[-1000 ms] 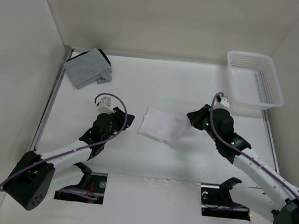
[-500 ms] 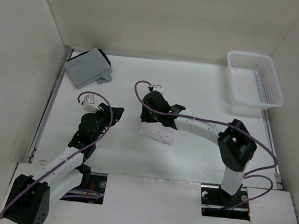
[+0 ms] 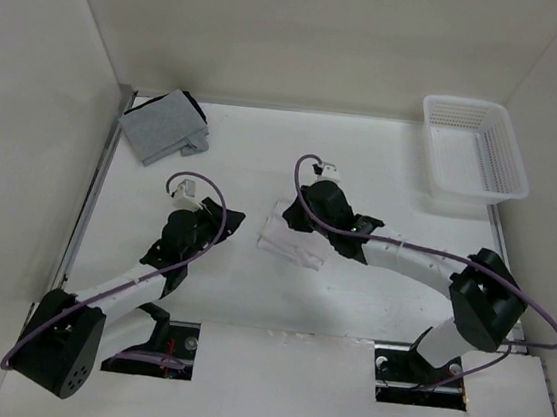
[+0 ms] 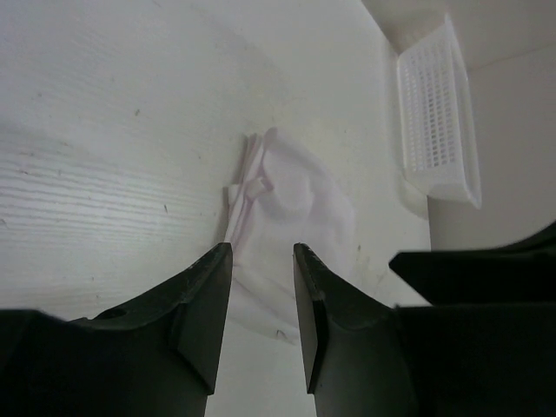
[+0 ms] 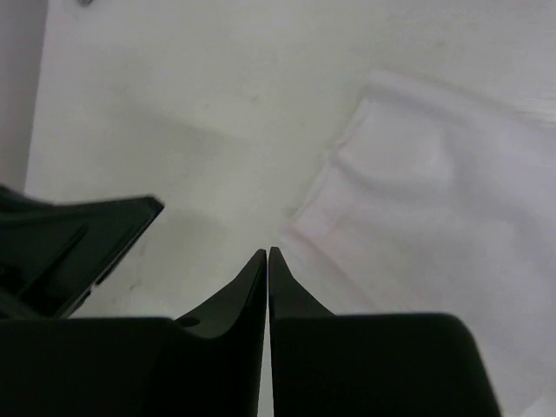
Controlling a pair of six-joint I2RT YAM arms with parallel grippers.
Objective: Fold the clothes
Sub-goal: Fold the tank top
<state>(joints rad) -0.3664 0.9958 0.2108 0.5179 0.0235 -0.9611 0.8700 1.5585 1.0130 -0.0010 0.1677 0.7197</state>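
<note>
The clothes (image 3: 292,246) lie as a small folded white bundle with a pinkish tint in the middle of the table. My right gripper (image 3: 293,218) hovers at the bundle's upper left part, jaws shut with nothing seen between them. In the right wrist view its tips (image 5: 268,253) sit just off the clothes' (image 5: 434,208) left edge. My left gripper (image 3: 229,221) stands left of the bundle, pointing at it, jaws open and empty. The left wrist view shows the clothes (image 4: 295,204) beyond the left gripper (image 4: 261,252).
A stack of grey cloth (image 3: 164,127) lies at the back left corner. A white basket (image 3: 474,148) stands at the back right, also seen as the basket (image 4: 434,113) in the left wrist view. White walls close in the table.
The right arm swung from the bundle's right edge across to its left, then drew back a little. The clothes now lie narrower, folded over. The left arm shifted slightly.
</note>
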